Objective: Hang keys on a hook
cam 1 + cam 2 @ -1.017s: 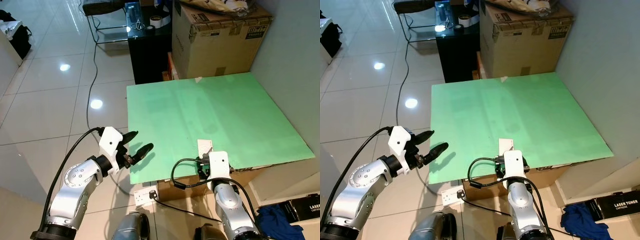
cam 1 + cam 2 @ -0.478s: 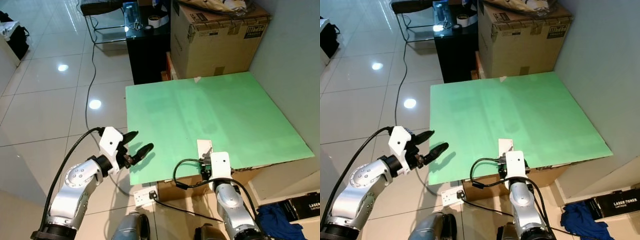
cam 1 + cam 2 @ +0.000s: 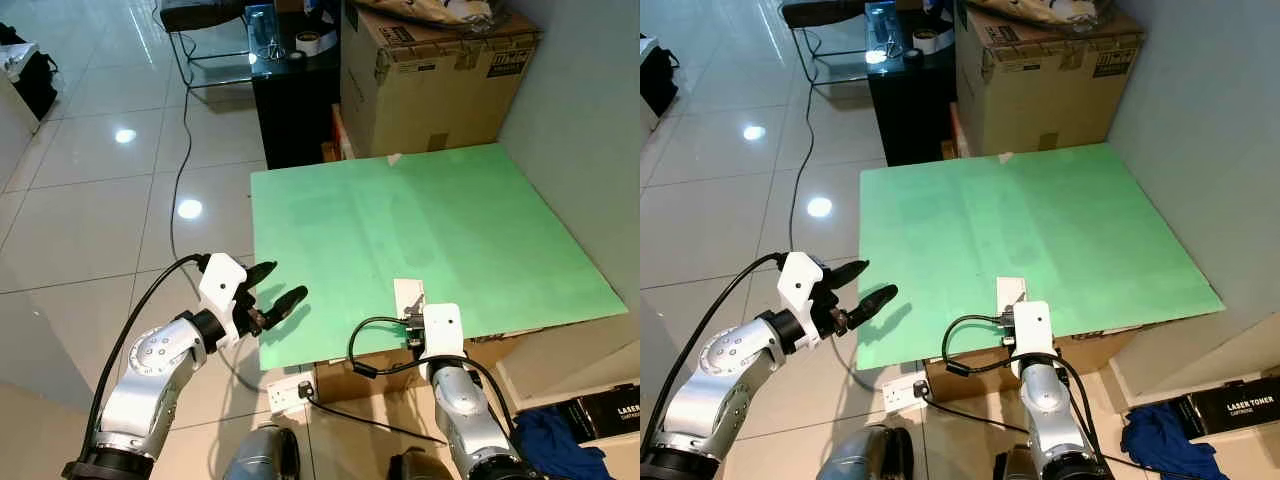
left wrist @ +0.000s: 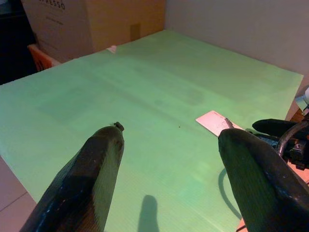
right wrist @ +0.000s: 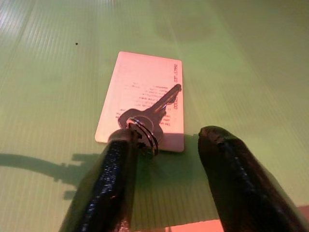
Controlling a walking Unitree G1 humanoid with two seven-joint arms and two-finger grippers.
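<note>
The right gripper (image 5: 166, 159) has its fingers apart, one finger (image 5: 118, 159) touching the key (image 5: 149, 116), which lies on a card (image 5: 140, 99) at the green board's (image 3: 430, 230) near edge. The left gripper (image 3: 272, 290) hangs spread and empty at the board's near left corner.

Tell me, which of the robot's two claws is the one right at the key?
The right gripper: its open fingers straddle the key lying on the white card. The left gripper hovers at the green board's near left corner.
</note>
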